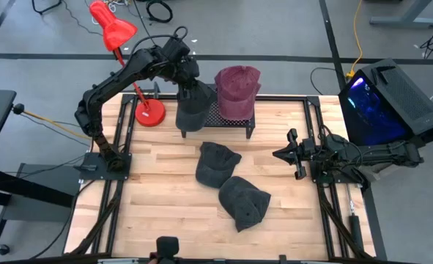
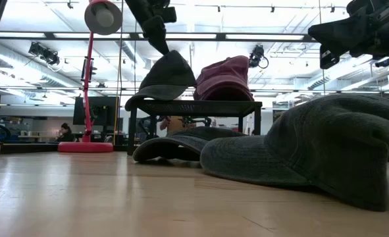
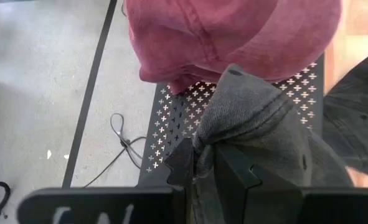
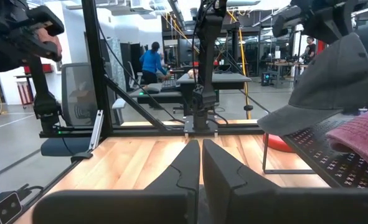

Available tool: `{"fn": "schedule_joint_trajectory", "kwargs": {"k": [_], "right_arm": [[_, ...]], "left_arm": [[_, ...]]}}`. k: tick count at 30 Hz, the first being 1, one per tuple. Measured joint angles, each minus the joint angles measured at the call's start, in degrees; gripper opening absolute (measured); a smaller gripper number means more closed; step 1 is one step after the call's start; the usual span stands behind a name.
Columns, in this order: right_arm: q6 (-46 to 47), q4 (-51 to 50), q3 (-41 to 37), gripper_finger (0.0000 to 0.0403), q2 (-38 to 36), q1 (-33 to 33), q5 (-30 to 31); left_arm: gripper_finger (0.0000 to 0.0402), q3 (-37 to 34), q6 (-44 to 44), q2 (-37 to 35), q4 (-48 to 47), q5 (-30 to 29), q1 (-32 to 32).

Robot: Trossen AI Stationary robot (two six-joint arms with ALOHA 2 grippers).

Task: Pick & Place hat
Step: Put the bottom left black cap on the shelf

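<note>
So the left arm is stretched out over the far side of the table, and the left gripper (image 1: 184, 79) has its fingers pinched tight on a fold of the gray hat (image 1: 191, 108) near the crown. The hat sits on the left end of the black perforated rack (image 1: 231, 117), right beside the maroon hat (image 1: 237, 89) that's already there, and the two look like they touch. In the high view its long axis runs front to back, brim hanging off the rack's near edge toward the front.

The right arm is parked at the right edge of the table, right gripper (image 1: 292, 154) with its fingers together, holding nothing.

Surface is a light wood table (image 1: 165, 205). Two more dark hats lie on it, one in the middle (image 1: 216, 163), one nearer the front (image 1: 244, 200), overlapping a bit. A red desk lamp (image 1: 128, 66) stands at the back left. Behind it all is a big open lab with a person (image 4: 151, 61) standing far off.
</note>
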Motion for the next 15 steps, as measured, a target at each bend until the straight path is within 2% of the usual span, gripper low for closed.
{"fn": "schedule_joint_trajectory", "kwargs": {"k": [10, 15], "right_arm": [[0.0, 0.0, 0.0, 0.0023, 0.0, 0.0, 0.0], [0.0, 0.0, 0.0, 0.0023, 0.0, 0.0, 0.0]], "left_arm": [[0.0050, 0.0, -1.6, -3.6, -3.9, -0.6, -1.9], [0.0049, 0.0, -5.6, -4.5, -3.9, -0.5, -2.5]]}}
